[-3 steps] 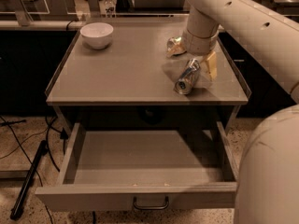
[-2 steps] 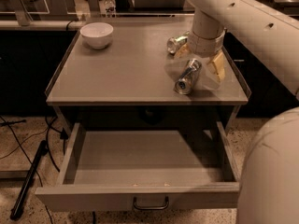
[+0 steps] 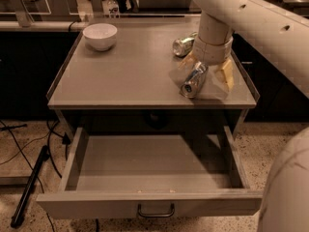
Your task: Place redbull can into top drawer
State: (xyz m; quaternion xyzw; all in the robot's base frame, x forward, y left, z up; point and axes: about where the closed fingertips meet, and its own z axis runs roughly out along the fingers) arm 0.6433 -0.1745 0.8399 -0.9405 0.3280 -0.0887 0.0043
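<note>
Fingers of the gripper, spread, straddle the tipped redbull can, label unreadable.

Two cans, one bowl, one drawer, one hand over the nearer can.

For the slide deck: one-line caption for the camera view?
Gripper at the redbull can lying on its side at the table's right; top drawer pulled open below.
</note>
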